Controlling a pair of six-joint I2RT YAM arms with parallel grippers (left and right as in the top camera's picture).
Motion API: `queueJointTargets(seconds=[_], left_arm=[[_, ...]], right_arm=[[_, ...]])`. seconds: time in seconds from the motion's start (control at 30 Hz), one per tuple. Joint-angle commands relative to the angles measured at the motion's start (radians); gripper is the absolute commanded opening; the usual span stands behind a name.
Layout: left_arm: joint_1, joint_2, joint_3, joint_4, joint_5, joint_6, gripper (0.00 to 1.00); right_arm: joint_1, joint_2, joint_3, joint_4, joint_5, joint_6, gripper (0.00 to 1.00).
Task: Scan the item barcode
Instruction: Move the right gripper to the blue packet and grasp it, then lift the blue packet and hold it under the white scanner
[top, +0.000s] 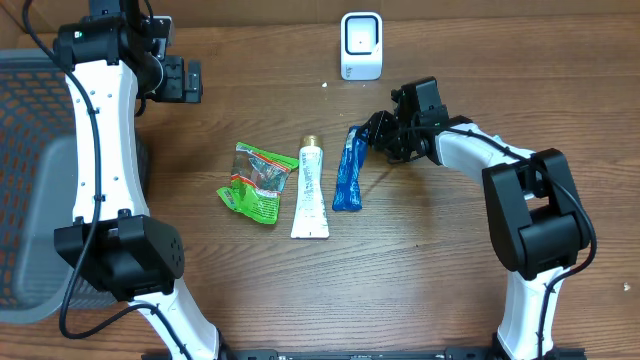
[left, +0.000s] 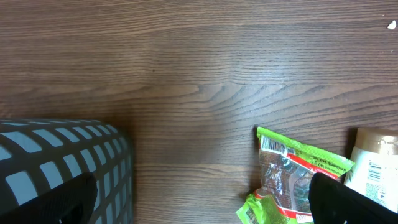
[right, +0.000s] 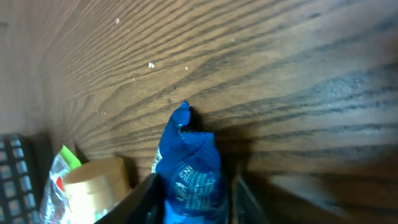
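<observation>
Blue pouch (right: 189, 177) lies on the worktop (right: 280, 74) beside the tube (top: 310, 190), between the right claw's (right: 191, 202) narrow jaws, grip unclear: pinch its end squarely before lifting to the scanner (top: 361, 45); left claw (top: 185, 78) wide.

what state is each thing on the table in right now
blue packet, lying on the table
white tube, lying flat, capped
green snack packet, crumpled, lying flat
scanner, upright, nothing before it
left tool, open, empty
right tool, around the blue packet's top end, grip unclear
</observation>
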Motion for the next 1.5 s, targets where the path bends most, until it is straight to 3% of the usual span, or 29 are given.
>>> queueJointTargets(seconds=[0.0,0.07,0.17,0.37,0.57,0.73,1.47], left_arm=[[-0.001,-0.035,0.017,0.0,-0.004,0.021,1.0],[-0.001,-0.035,0.017,0.0,-0.004,0.021,1.0],[-0.001,-0.035,0.017,0.0,-0.004,0.021,1.0],[-0.001,-0.035,0.017,0.0,-0.004,0.021,1.0],[-0.001,-0.035,0.017,0.0,-0.004,0.021,1.0],[-0.001,-0.035,0.017,0.0,-0.004,0.021,1.0],[-0.001,-0.035,0.017,0.0,-0.004,0.021,1.0]], right_arm=[[0.005,0.021,0.014,-0.005,0.003,-0.002,0.26],[0.005,0.021,0.014,-0.012,0.003,-0.002,0.14],[0.005,0.021,0.014,-0.016,-0.013,0.002,0.04],[-0.025,0.006,0.014,-0.011,-0.132,-0.025,0.04],[-0.087,-0.057,0.021,0.015,-0.47,-0.161,0.04],[-0.145,-0.129,0.023,0.018,-0.664,-0.159,0.04],[-0.196,-0.518,0.023,-0.024,-0.69,-0.209,0.04]])
